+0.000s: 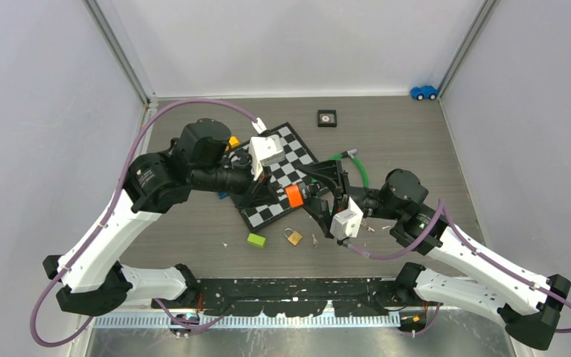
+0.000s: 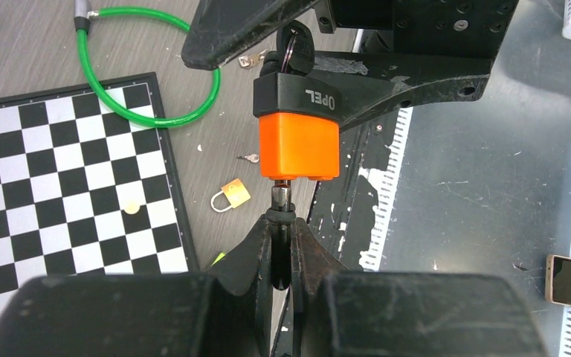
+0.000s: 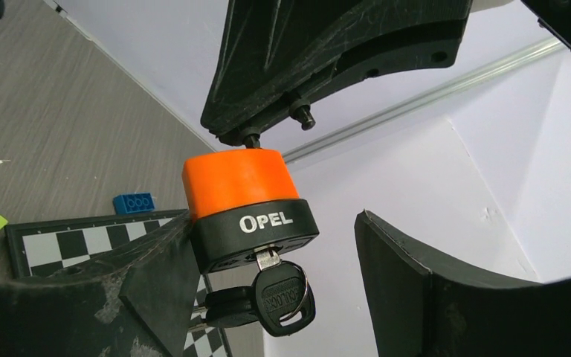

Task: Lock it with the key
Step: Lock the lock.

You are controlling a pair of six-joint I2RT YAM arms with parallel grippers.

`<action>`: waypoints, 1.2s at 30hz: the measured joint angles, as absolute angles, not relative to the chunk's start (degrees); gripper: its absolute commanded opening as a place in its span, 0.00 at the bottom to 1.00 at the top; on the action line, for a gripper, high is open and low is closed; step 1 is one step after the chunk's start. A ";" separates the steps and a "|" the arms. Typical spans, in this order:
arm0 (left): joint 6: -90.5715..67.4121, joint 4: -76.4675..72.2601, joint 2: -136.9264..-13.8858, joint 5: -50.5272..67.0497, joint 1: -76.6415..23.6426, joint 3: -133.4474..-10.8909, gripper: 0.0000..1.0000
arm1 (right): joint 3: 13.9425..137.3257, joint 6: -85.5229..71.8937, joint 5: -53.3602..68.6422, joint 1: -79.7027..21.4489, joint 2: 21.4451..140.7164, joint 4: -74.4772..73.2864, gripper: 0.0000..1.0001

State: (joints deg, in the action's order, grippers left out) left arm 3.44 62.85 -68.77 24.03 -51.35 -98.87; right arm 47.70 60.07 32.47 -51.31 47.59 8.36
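An orange padlock (image 1: 293, 195) with a black base marked OPEL hangs in the air between the two arms. My left gripper (image 2: 282, 223) is shut on its metal shackle (image 2: 281, 199), below the orange body (image 2: 298, 145) in the left wrist view. A black key (image 3: 282, 297) sits in the keyhole of the base, with spare keys dangling from its ring. My right gripper (image 3: 268, 268) stands open around the base and key. Its left finger (image 3: 141, 275) lies against the black base, and its right finger (image 3: 409, 282) is well apart.
A checkerboard (image 1: 290, 160) lies under the left arm. A small brass padlock (image 1: 293, 236), a green block (image 1: 256, 239) and small keys (image 1: 314, 239) rest near the front. A green cable lock (image 1: 353, 160), a black box (image 1: 327, 117) and a blue toy car (image 1: 423, 92) lie farther back.
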 measured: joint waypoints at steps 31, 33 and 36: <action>3.36 61.93 -68.93 24.71 -51.35 -95.72 0.00 | 56.05 53.58 37.78 -51.33 47.68 -6.13 0.52; 3.33 61.93 -68.93 24.73 -51.35 -95.70 0.00 | 57.14 52.86 38.22 -51.33 48.21 -7.94 0.50; 3.29 61.93 -68.97 24.77 -51.35 -95.70 0.00 | 58.98 51.35 39.18 -51.33 49.67 -10.37 0.46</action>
